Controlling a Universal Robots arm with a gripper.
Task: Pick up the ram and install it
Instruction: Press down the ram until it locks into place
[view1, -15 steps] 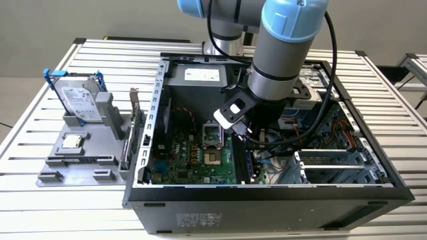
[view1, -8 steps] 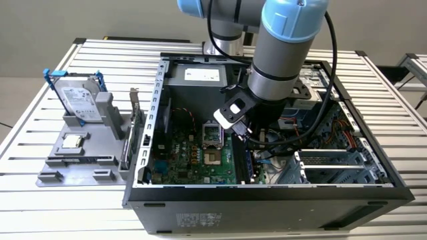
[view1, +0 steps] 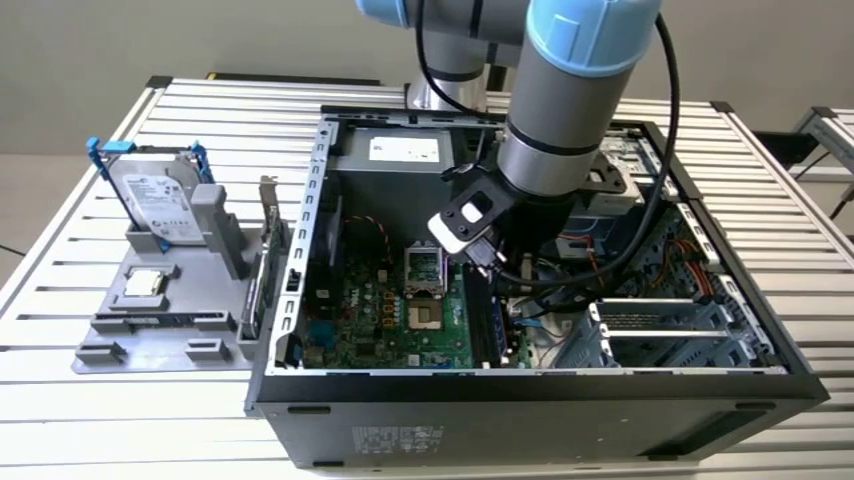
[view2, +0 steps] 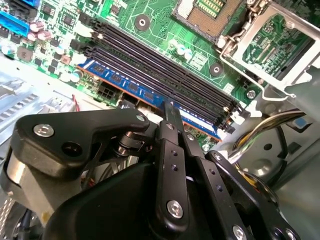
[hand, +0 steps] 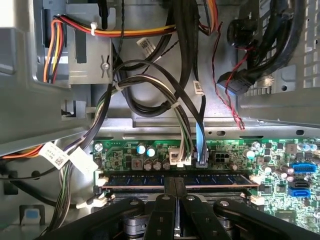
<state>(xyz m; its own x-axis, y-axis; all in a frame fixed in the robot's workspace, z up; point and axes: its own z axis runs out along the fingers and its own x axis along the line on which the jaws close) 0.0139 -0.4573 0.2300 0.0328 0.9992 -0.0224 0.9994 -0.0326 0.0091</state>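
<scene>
Computer case (view1: 287, 330) first: it lies open on the slatted table (view1: 80, 420), and the arm reaches down inside it over the green motherboard (view1: 387, 320). Directly under the gripper (view2: 168, 111) runs the bank of black memory slots (view2: 165, 70). The ram (view2: 125, 82) sits at the outermost slot of that bank, edge-up, its long axis parallel to the slots and crossing squarely beneath the fingertips. In both wrist views the two dark fingers (hand: 165, 187) stand close together side by side along the blue stick (hand: 140, 180) near its middle, so the claw looks shut with its tips at the ram's top edge, not pinching it, though the contact itself is hidden by the fingers. My judgement is that the stick is at or in its slot; whether it is fully seated cannot be told. White latches (hand: 102, 181) flank each end of it, well to either side of the claw.
</scene>
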